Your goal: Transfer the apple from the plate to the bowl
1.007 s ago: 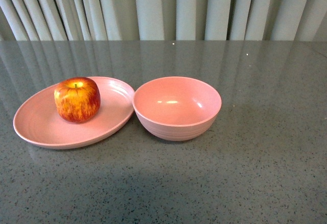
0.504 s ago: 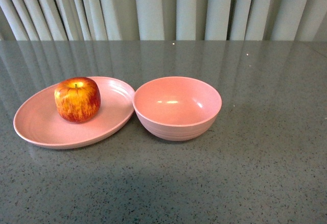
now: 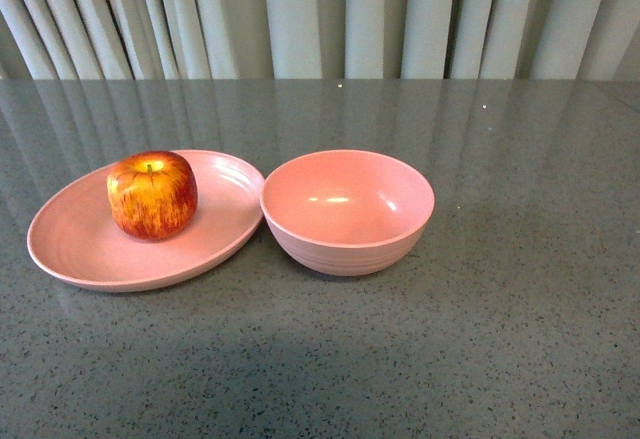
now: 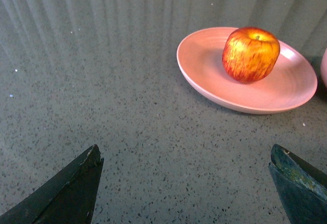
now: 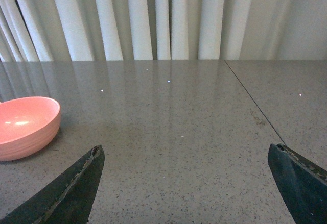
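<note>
Nothing of the task looks done yet: the apple (image 3: 152, 195) sits upright on the plate (image 3: 80, 254), near its middle, stem up, and the bowl (image 3: 347, 209) just to the plate's right is empty. Plate and bowl stand rim to rim on the grey tabletop (image 3: 500, 339); whether they actually touch I cannot tell. Neither arm shows in the front view. In the left wrist view the left fingers (image 4: 71, 193) are spread wide and hold nothing, above bare tabletop, with the plate and apple ahead and well apart from them. The right fingers (image 5: 66, 193) are likewise spread and empty, with only the bowl's edge in that view, off to one side. Every step is left, as I judge it: reach the apple, close on it, lift it clear of the plate's rim, carry it over the bowl and let it go.
</note>
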`<act>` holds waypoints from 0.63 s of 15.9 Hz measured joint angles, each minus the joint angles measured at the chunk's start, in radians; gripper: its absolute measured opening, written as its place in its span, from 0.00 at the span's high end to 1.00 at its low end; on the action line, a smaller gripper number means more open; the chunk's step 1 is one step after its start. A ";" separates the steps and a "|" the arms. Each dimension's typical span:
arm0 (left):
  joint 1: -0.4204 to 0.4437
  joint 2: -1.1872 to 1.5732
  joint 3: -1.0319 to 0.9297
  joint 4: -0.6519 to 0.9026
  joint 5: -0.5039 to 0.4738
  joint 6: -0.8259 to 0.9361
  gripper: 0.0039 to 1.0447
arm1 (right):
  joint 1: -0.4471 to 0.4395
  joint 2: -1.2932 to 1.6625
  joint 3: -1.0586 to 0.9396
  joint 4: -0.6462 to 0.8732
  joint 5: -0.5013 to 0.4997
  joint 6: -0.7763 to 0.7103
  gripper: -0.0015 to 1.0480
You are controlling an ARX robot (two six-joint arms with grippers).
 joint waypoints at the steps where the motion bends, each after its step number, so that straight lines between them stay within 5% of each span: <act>1: -0.027 0.009 0.007 -0.007 -0.030 -0.021 0.06 | 0.000 0.000 0.000 0.001 0.000 -0.001 0.06; 6: -0.131 0.185 0.089 0.203 -0.033 -0.027 0.06 | 0.000 0.000 0.000 0.000 0.000 -0.001 0.06; 10: -0.064 0.674 0.240 0.594 0.210 0.089 0.06 | 0.000 0.000 0.000 0.000 0.000 -0.001 0.06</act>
